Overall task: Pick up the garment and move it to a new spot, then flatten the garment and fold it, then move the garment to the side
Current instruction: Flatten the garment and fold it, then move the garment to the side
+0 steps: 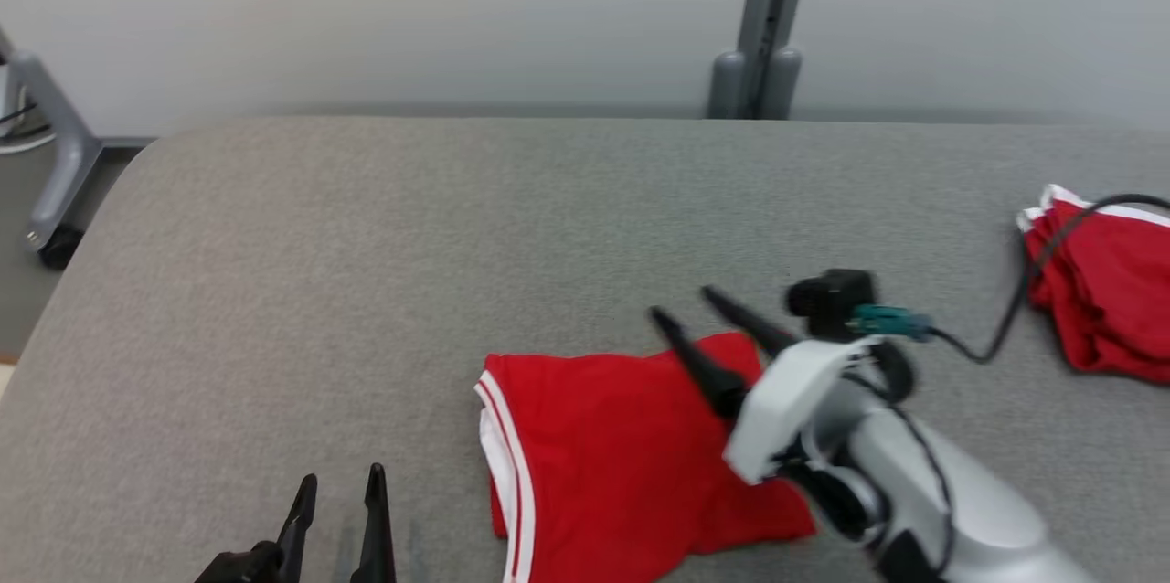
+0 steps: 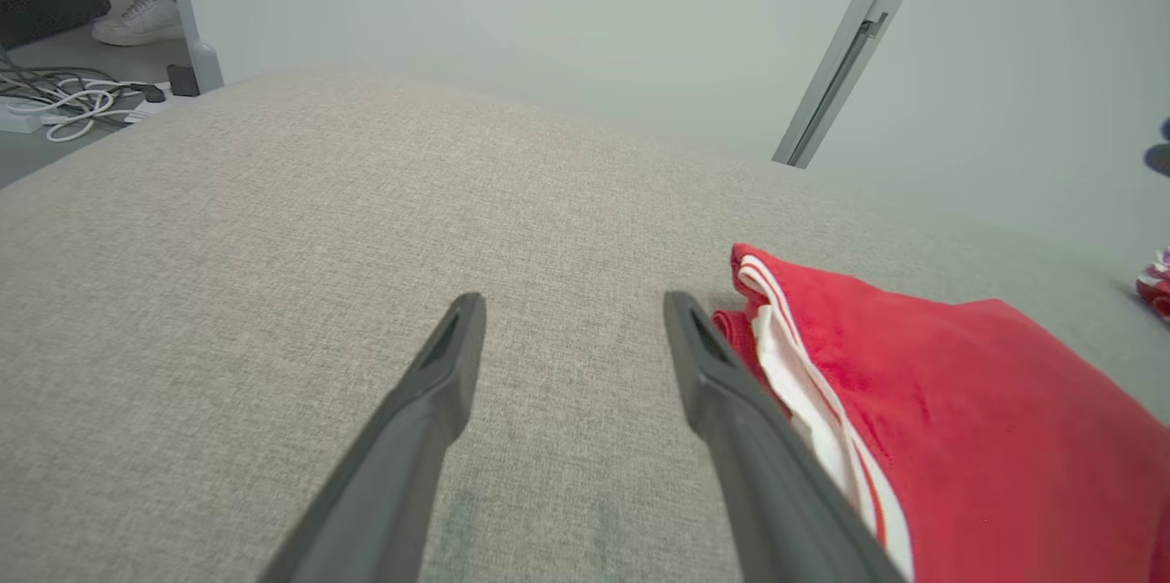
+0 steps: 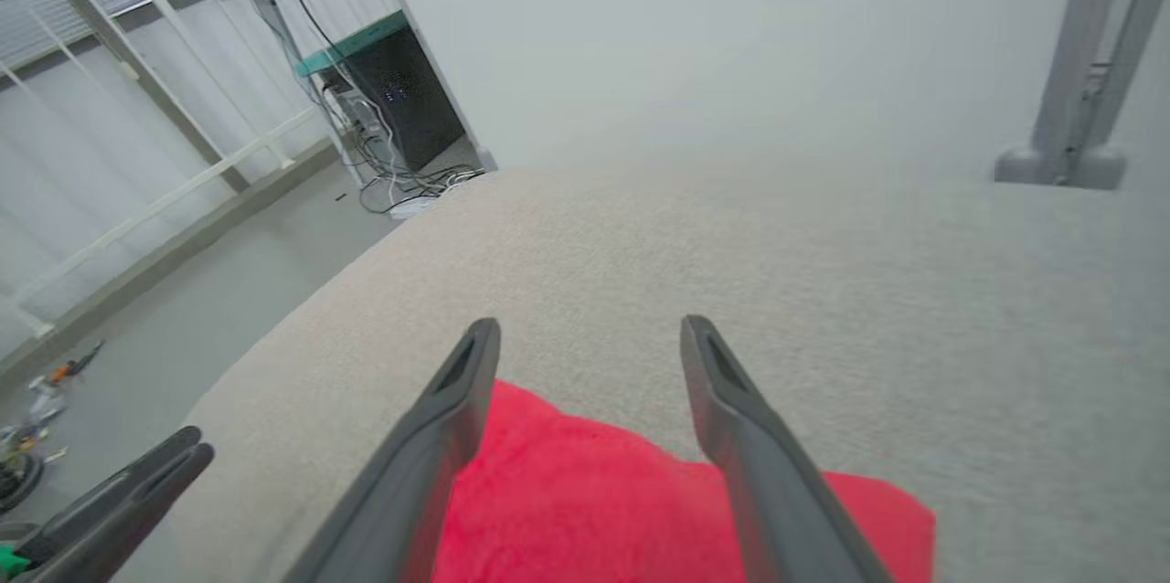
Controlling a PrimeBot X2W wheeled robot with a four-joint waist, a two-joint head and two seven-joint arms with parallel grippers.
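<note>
The garment [image 1: 612,437] is a red piece with white stripes along its left edge, lying folded on the grey table [image 1: 366,245] near the front. My right gripper [image 1: 681,302] hovers over its far right corner, open, with nothing between the fingers. In the right wrist view the gripper [image 3: 590,323] stands apart above the red cloth [image 3: 594,492]. My left gripper [image 1: 342,473] is open at the front left, just left of the garment's striped edge. In the left wrist view the gripper [image 2: 574,300] points over bare table with the garment [image 2: 960,409] beside its right finger.
A second red and white garment [image 1: 1106,291] lies folded at the table's right edge, with my wrist camera's black cable [image 1: 1005,327] arcing in front of it. A grey post [image 1: 768,16] stands behind the table. A wheeled frame [image 1: 55,163] stands off the far left corner.
</note>
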